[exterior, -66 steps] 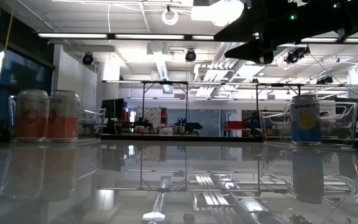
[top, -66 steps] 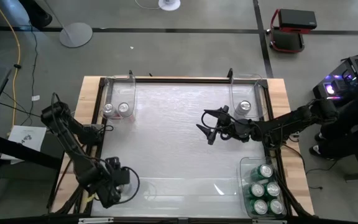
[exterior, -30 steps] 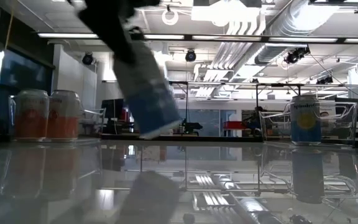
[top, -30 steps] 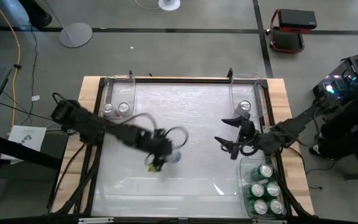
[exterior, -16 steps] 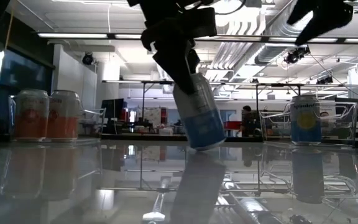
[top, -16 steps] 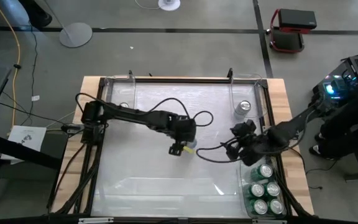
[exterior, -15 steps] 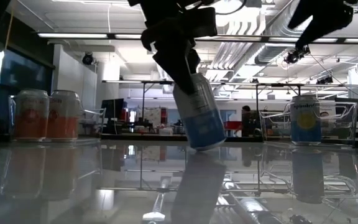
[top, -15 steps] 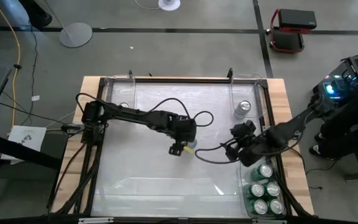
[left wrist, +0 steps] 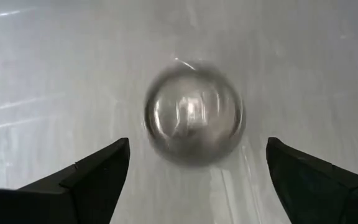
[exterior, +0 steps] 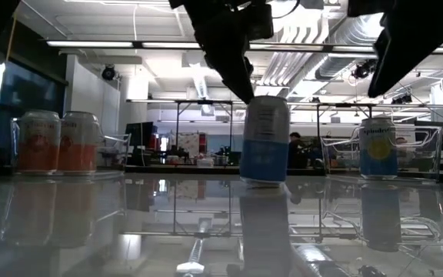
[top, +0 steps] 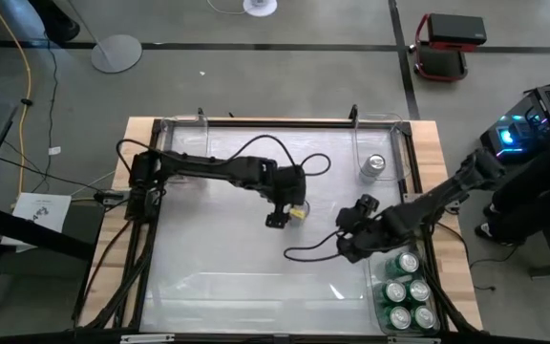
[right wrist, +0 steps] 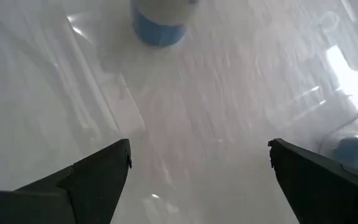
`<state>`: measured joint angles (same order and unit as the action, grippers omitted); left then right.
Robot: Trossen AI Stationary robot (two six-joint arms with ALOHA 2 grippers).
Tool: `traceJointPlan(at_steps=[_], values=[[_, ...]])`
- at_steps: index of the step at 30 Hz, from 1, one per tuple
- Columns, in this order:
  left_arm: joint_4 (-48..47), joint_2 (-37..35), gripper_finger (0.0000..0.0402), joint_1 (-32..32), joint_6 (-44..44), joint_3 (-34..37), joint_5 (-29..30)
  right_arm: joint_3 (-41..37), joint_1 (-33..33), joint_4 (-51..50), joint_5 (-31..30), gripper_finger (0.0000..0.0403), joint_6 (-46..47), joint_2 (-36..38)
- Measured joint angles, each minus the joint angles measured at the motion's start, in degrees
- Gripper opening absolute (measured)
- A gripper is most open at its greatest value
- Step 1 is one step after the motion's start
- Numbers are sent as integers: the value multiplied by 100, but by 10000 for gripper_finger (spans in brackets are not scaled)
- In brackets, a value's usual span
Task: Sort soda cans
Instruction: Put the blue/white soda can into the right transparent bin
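Note:
A white-and-blue soda can [exterior: 264, 140] stands upright on its base in the middle of the table [top: 298, 212]; the left wrist view shows its silver top [left wrist: 193, 118]. My left gripper [top: 285, 212] is open just above it, one finger to each side [left wrist: 197, 144], touching nothing I can see. My right gripper [top: 344, 244] is open [right wrist: 199, 144] over bare table to the can's right and nearer; its wrist view shows the can [right wrist: 159, 22] ahead.
A clear bin at the far right holds one blue-and-yellow can [top: 374, 165] [exterior: 378, 148]. The near-right bin holds several green cans [top: 406, 291]. Two orange cans [exterior: 58, 141] stand in the far-left bin. A black cable [top: 299, 251] loops in the air beside my right gripper.
My left gripper carried the tilted can low over the table toward the right and slightly far. It set the can upright, let go and rose a little. My right gripper moved from beside the far-right bin toward the near edge and a little right.

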<state>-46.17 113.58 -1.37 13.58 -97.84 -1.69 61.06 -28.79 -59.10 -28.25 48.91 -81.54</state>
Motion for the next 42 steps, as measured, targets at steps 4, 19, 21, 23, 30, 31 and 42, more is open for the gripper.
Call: traceJointPlan(at_steps=[4,19,21,23,30,31,42], values=[[-534,-197,354,-23,3,-243,86,0,180,604,-42,373,-918,-5],[-2422,-3165,355,478,-2401,1853,1551,1575,2139,1959,1500,373,-4301,-1165],[-2166,-3646,355,619,-2850,2305,1904,2022,2310,1615,1668,373,-4574,-1502],[-1947,-4085,355,756,-3209,2723,2148,2402,2481,1233,1842,373,-4736,-1835],[-1540,-4969,355,1286,-4266,3857,2214,2872,2779,504,2271,373,-5031,-2440],[-1504,-5021,355,1360,-4383,3975,2243,2861,2779,508,2359,373,-5030,-2448],[-1215,-5064,355,1655,-4700,4533,2481,2813,2919,556,2217,373,-5093,-2286]])
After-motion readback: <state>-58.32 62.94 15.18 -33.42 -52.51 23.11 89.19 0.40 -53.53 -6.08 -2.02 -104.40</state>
